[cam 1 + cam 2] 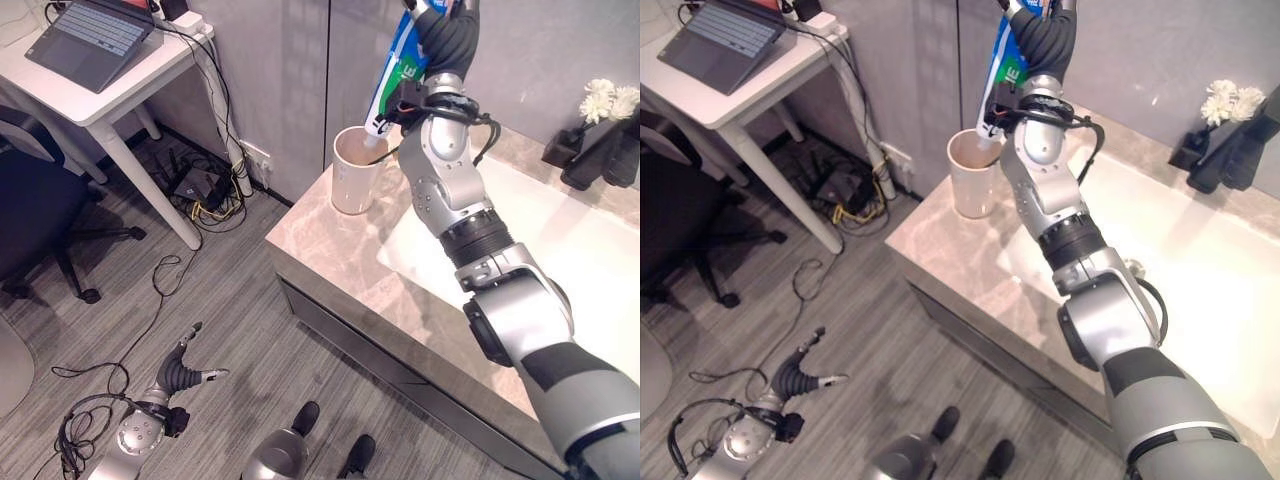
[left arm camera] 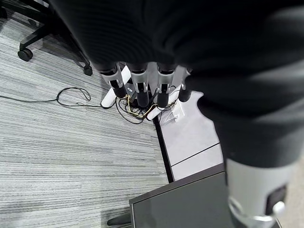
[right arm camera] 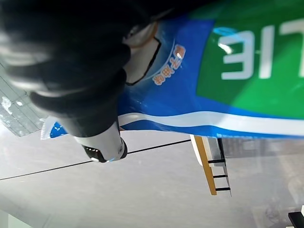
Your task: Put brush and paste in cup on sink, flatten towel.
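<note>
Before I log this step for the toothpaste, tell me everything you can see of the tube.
The toothpaste tube is a soft, glossy tube, blue with a green panel, white lettering and a white stripe. The right hand grips its upper part, fingers curled round it. It hangs nearly upright, slightly tilted, its white lower end dipping inside the mouth of the cream cup, which stands at the corner of the marble counter beside the sink. Whether it touches the cup's inside cannot be told.

Grey plank floor [image 1: 260, 370], white desk [image 1: 110, 95], grey wall [image 1: 280, 70].
</note>
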`<state>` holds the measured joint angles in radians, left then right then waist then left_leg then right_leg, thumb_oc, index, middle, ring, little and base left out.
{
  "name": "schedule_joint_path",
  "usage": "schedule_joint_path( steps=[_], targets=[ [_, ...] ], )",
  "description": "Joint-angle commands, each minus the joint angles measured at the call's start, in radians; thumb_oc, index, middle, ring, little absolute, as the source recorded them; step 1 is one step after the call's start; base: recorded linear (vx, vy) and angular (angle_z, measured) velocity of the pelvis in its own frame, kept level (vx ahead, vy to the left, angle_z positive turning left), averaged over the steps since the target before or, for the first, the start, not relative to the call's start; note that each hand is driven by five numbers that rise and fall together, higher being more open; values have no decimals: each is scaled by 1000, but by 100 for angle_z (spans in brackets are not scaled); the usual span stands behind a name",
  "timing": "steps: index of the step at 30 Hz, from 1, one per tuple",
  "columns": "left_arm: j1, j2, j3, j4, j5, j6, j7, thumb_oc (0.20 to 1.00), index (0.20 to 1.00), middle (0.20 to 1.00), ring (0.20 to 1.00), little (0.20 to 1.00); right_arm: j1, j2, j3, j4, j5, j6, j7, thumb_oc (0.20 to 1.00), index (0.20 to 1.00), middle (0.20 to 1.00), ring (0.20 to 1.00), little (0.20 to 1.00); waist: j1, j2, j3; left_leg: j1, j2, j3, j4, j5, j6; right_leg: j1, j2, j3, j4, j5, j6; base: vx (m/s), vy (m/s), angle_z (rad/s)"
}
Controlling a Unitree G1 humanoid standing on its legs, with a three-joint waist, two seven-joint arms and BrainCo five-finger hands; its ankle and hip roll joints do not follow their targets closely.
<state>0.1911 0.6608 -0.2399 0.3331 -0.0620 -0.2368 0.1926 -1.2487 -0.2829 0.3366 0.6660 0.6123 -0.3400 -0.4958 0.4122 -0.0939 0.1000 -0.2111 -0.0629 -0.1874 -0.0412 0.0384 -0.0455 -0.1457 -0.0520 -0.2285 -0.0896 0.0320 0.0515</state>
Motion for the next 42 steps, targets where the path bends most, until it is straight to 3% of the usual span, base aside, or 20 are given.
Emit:
schedule_joint_path(
  steps=[1,42],
  targets=[
    [12,13,42,6,-16,-25,30,1000,1000,1000,1000,1000,8,-8,12,-108,-7,-37,29,200,200,200,200,200,-5,-35,-28,-1,-11,21,-46,43,31,25,-79,14,2,91,64,0,0,0],
    [-18,-5,38,60,-27,-21,45,1000,1000,1000,1000,1000,37,76,19,-116,-30,-39,33,200,200,200,200,200,-3,-58,-21,0,-7,29,-46,40,33,17,-75,22,2,97,62,0,0,0]
  ],
)
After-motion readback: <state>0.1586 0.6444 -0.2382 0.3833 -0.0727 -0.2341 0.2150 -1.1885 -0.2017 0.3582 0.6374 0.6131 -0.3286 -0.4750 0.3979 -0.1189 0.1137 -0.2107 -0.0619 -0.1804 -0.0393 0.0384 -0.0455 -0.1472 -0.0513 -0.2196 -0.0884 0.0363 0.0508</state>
